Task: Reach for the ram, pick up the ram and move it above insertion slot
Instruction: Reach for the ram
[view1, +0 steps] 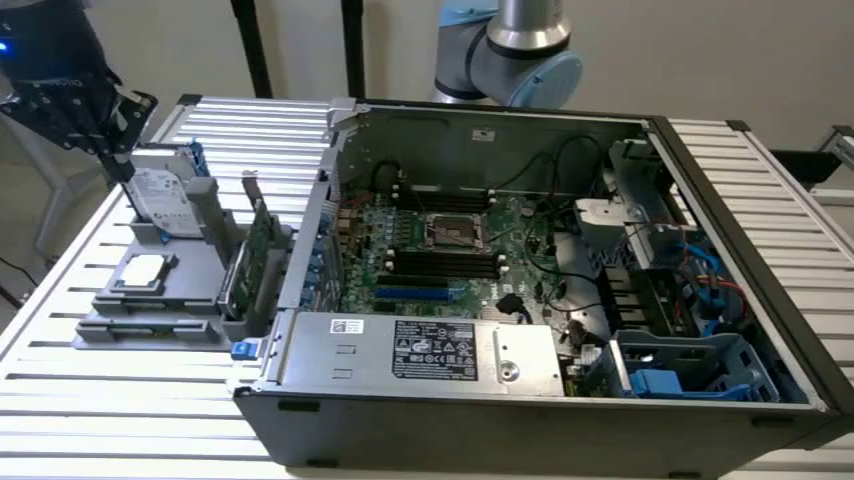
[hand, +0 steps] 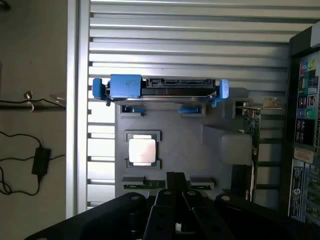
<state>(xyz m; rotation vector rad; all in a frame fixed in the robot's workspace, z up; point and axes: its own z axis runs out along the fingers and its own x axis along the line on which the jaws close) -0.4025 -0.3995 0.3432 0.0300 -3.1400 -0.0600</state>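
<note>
Claw (hand: 175, 181) is hovering, closed on nothing, over the gray fixture (hand: 200, 165); I am seeing the ram (hand: 150, 185) lying in it.

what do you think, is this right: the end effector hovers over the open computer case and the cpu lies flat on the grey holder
Not quite. The exterior view shows the end effector over the grey holder, by the upright hard drive, to the exterior view's left of the open computer case. The cpu does lie flat on that holder.
</note>
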